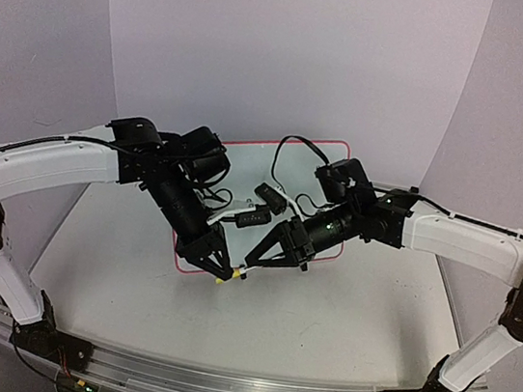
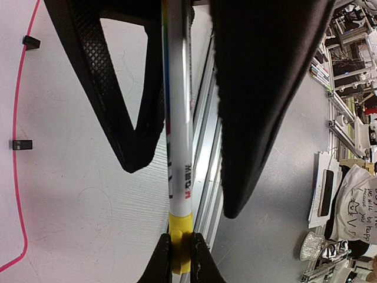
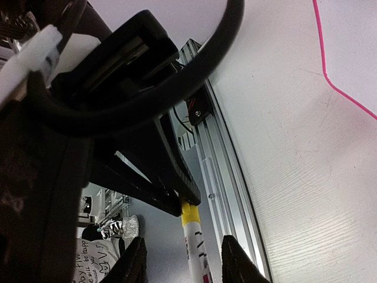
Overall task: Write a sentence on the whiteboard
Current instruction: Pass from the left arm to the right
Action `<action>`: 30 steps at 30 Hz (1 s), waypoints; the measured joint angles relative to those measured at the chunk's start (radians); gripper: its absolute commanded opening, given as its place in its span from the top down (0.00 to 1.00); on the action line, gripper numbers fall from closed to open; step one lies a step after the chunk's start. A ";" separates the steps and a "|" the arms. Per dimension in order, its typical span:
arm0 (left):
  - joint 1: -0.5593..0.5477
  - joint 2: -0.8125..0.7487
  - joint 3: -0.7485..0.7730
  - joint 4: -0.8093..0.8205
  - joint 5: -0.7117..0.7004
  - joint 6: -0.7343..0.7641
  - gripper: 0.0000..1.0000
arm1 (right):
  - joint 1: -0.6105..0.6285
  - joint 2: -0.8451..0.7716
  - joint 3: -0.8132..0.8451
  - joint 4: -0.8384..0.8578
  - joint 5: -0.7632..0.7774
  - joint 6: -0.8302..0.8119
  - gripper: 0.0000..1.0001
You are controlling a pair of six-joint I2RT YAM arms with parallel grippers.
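The whiteboard (image 1: 247,160) lies flat at the middle of the bench (image 1: 342,315), a white panel with a thin red-pink rim and rounded corners. Both arms cross over it and hide most of its face, so nothing written on it can be made out. Two small black feet (image 2: 20,143) stick out from its near rim onto the bench.

Just past that near rim, the left tool (image 2: 182,188) is clamped on a marker (image 2: 177,118). The marker has a glossy white round barrel with printed lettering and a yellow end. It runs lengthwise between the black, cross-hatched fingers.

The right tool (image 3: 184,259) faces the left one, its jaws open to either side of the white barrel. The right wrist view shows a gap on each side of the marker. In the left wrist view the left tool's dark rounded fingertips (image 2: 160,262) look pressed against the yellow.

The bench top is whitish with a fine wood grain. A ribbed aluminium rail (image 1: 235,387) runs along its near edge, carrying both arm bases. A thick black cable (image 3: 224,35) loops across the right wrist view. Pale plain walls (image 1: 291,54) close in the back and sides.
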 measured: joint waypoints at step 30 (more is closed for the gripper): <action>-0.004 -0.115 -0.163 0.193 -0.053 -0.091 0.26 | 0.000 -0.071 -0.048 0.020 0.063 -0.047 1.00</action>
